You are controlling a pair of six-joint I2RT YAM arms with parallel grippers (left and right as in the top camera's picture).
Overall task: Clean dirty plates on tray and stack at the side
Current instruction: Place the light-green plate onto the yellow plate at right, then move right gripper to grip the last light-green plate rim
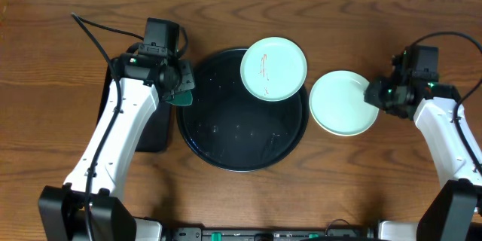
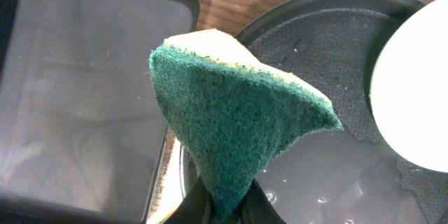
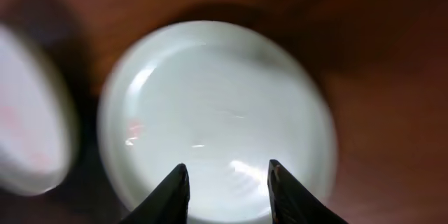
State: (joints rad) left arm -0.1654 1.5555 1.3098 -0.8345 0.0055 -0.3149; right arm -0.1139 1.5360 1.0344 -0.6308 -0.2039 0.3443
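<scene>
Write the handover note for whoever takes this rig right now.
Left gripper: shut on the green-and-yellow sponge, at the round black tray's left rim.
Right gripper: open, over the clean-looking aqua plate on the tabletop right of the tray.
Done: that plate is off the tray.
To do: scrub the red-smeared aqua plate at the tray's upper right, then stack it on the clean one. Only two plates are in view.
</scene>
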